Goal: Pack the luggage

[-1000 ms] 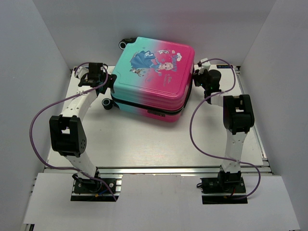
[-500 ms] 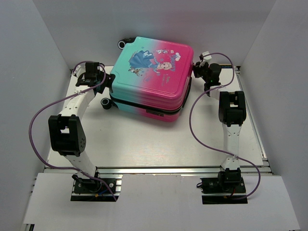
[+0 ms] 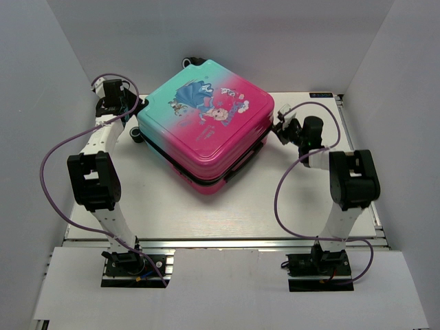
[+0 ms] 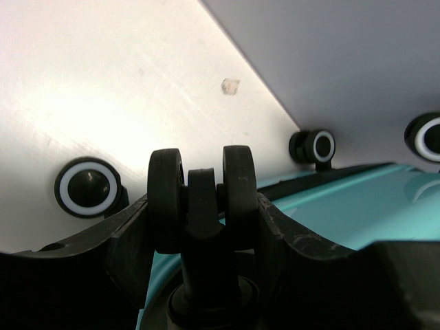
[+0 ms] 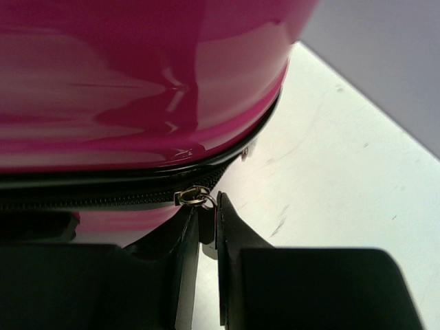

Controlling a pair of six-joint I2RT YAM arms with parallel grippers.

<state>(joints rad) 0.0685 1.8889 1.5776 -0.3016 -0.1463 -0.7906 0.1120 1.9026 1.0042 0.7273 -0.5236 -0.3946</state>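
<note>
The luggage point(image 3: 206, 124) lies flat and closed at the back middle of the table, turned with one corner toward me. Its shell is teal on the left and pink on the right, with a princess print. My left gripper point(image 3: 133, 118) is at its left corner, shut on a black twin wheel point(image 4: 201, 199), with the fingers point(image 4: 130, 237) on either side and the teal shell point(image 4: 357, 206) beside it. My right gripper point(image 3: 280, 129) is at the right side, shut on the metal zipper pull point(image 5: 194, 196) of the black zipper under the pink shell point(image 5: 137, 82).
White walls enclose the table on the left, back and right. Other suitcase wheels show in the left wrist view point(image 4: 87, 187), point(image 4: 316, 146), and one at the back point(image 3: 194, 62). A metal rail point(image 3: 227, 240) runs along the near edge.
The suitcase has turned clockwise in the top view, so a corner now points toward me. My left gripper moved back and left with the wheel. My right gripper moved nearer along the right side.
</note>
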